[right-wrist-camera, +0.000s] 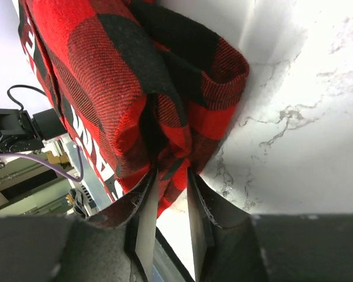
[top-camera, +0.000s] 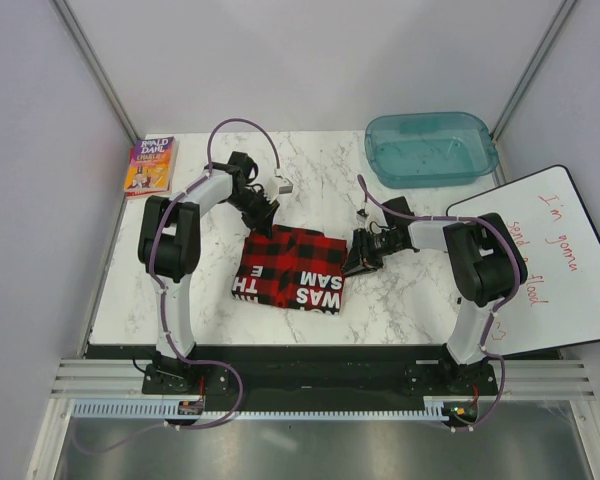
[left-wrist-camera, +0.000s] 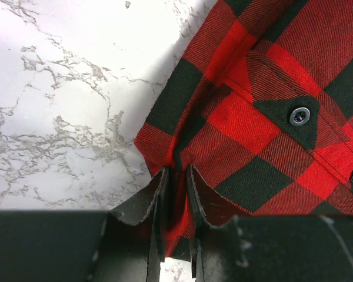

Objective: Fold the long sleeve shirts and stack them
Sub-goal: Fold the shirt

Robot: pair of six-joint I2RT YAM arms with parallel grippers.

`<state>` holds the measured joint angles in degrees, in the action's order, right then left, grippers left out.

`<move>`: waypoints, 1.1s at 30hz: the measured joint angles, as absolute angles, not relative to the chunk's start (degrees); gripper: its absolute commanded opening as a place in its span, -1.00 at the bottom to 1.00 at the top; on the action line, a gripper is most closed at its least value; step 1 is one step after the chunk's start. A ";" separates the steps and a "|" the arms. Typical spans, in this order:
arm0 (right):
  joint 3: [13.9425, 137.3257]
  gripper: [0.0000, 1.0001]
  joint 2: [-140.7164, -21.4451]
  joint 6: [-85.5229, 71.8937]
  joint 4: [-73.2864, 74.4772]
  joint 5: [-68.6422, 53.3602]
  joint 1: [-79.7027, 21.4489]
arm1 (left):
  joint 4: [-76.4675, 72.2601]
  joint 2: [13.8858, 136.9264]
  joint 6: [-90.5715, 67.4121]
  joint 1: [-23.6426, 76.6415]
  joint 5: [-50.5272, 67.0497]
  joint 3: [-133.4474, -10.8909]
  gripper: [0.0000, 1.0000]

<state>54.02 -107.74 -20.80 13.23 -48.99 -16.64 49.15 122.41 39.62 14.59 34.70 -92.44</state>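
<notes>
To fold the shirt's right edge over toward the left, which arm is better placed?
Right, probably: the right pincer is open around the shirt at that edge, while the left pincer is slightly open around its far left corner.

The folded shirt (top-camera: 292,268) lies on the table (top-camera: 180,290) between the two grippers. The left gripper (top-camera: 264,217) sits at the shirt's far left corner, with the cloth's edge between its fingers (left-wrist-camera: 156,200). The right gripper (top-camera: 356,258) sits at the shirt's right edge, with a fold of cloth between its fingers (right-wrist-camera: 142,211). Left of the left gripper and farther back, a book (top-camera: 150,166) lies at the table's far left corner. Behind the right gripper, well apart, a tub (top-camera: 430,148) stands at the far right corner. To the right of the right gripper, a whiteboard (top-camera: 550,260) lies over the table's right edge.
</notes>
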 measured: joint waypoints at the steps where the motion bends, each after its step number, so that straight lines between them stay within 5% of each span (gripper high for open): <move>1: 54.04 -0.32 -107.77 -20.82 13.21 -48.99 -16.64 | 49.17 122.41 39.59 14.59 34.72 -92.42 -0.51; 18: 55.46 -0.31 -109.58 -23.22 12.43 -49.60 -17.63 | 49.12 122.21 39.13 14.59 34.72 -92.18 -0.42; 25: 55.61 -1.00 -109.89 -23.42 12.53 -49.89 -17.69 | 49.10 121.71 38.85 14.59 34.70 -91.29 -0.26; 33: 57.52 -1.00 -109.62 -22.22 15.77 -49.41 -17.76 | 49.08 121.43 38.70 14.31 34.52 -91.05 -0.50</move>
<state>57.52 -109.62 -22.22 15.77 -49.41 -17.76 49.08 121.43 38.70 14.31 34.52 -91.05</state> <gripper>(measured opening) 0.007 0.289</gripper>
